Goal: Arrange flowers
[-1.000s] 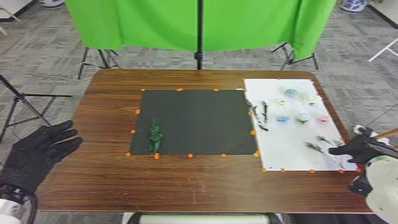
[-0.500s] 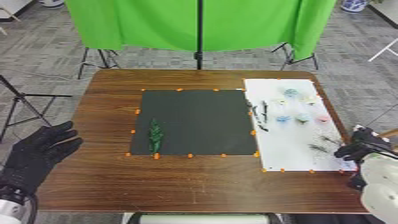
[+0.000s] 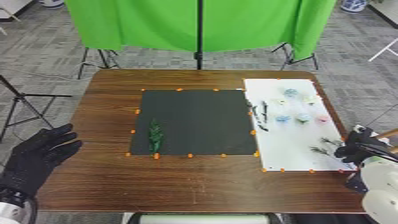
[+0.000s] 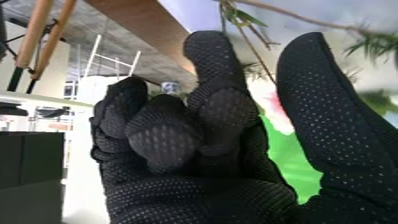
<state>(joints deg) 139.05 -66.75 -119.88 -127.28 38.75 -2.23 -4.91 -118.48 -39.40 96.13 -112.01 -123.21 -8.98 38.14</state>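
Note:
My right hand (image 3: 359, 149) is at the white board's right edge, beside thin dark sprigs (image 3: 320, 150). In the right wrist view, my hand (image 4: 200, 135) has its thumb and nearest finger straight and apart, the other fingers bent; a leafy sprig (image 4: 378, 44) and thin stems lie beyond the tips, and a pink flower (image 4: 281, 119) appears through the gap. My left hand (image 3: 40, 150) is open off the table's left edge. A green leafy stem (image 3: 155, 137) lies on the left of the black mat (image 3: 200, 122). Blue (image 3: 283, 119), pink (image 3: 322, 119) and pale flowers (image 3: 281, 101) rest on the board.
The white board (image 3: 289, 157) adjoins the mat on the brown table (image 3: 195, 182); orange tabs line both. Dark slender stems (image 3: 264, 112) lie along the board's left side. A green cloth (image 3: 151, 25) hangs beyond the table, with stands on the floor.
My right hand has shifted slightly at the board's right edge, and the thin sprigs beside it have moved a little. The left hand has stayed still.

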